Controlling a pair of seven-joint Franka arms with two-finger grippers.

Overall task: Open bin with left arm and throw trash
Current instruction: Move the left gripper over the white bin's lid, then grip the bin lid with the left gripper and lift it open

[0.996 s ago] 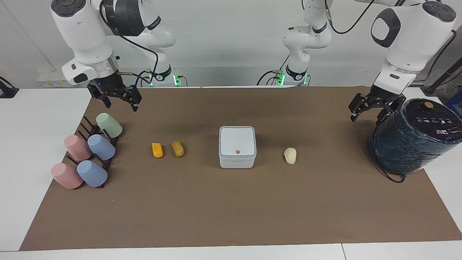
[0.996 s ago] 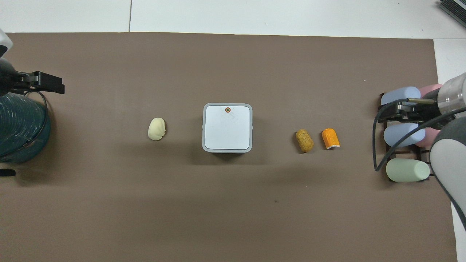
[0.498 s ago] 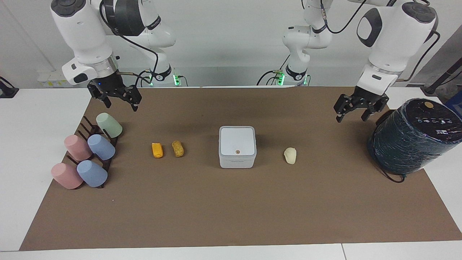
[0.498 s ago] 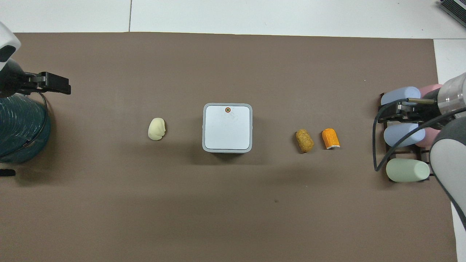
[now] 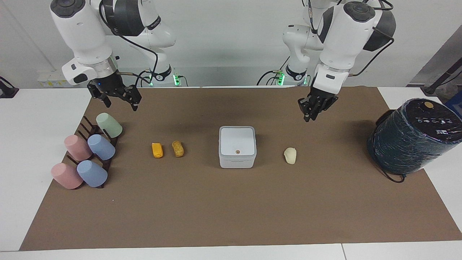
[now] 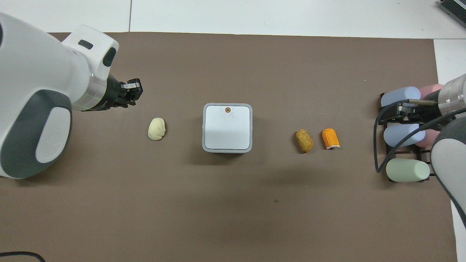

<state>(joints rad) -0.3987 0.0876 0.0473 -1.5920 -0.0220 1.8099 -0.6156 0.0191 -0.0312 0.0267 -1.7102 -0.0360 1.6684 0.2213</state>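
The bin (image 5: 237,146) (image 6: 227,127), a small white square box, stands mid-table with its lid down, and an orange dot marks the lid. Trash lies on both sides of it. A cream lump (image 5: 290,155) (image 6: 157,128) sits toward the left arm's end. A golden-brown lump (image 5: 177,148) (image 6: 304,140) and an orange lump (image 5: 157,150) (image 6: 330,138) sit toward the right arm's end. My left gripper (image 5: 310,115) (image 6: 133,89) is still closing and holds nothing, over the mat near the cream lump. My right gripper (image 5: 121,104) (image 6: 391,114) waits open over the cup rack.
A big dark wrapped cylinder (image 5: 415,137) stands at the left arm's end of the table. Several pastel cups (image 5: 90,155) (image 6: 404,131) lie on a dark rack at the right arm's end. A brown mat (image 5: 231,209) covers the table.
The left arm has swung from beside the dark cylinder toward the middle of the table, and its fingers have partly closed. The right arm has stayed put.
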